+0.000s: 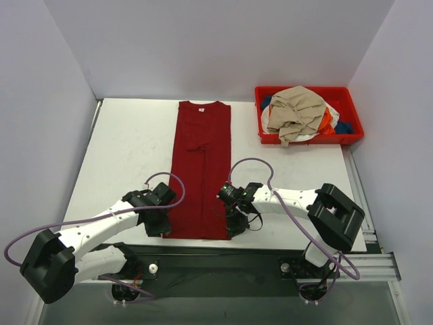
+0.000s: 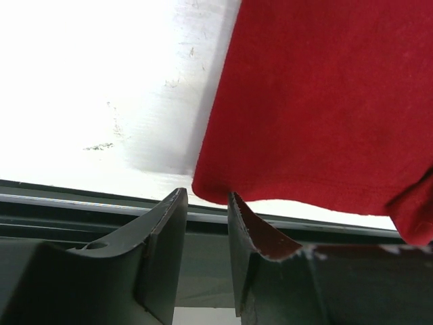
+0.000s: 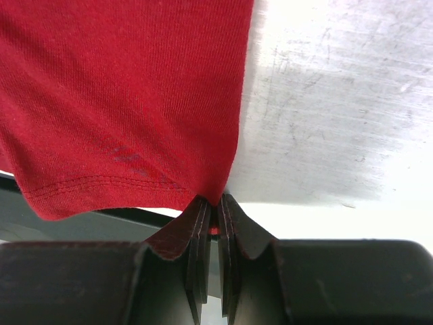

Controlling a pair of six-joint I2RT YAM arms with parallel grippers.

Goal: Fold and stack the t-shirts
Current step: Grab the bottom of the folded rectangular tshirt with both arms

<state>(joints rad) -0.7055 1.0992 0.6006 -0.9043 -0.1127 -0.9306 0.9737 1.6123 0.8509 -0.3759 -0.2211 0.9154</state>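
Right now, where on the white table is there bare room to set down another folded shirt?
Widest bare patch: between the dark red cloth t-shirt and the white table's left edge. A smaller one lies between that shirt and the red plastic bin. Crowded: the near edge, where the left gripper and right gripper meet the hem.

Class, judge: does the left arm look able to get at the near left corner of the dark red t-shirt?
Probably yes: the left fingers stand apart right at the hem corner of the dark red t-shirt, nothing in between.
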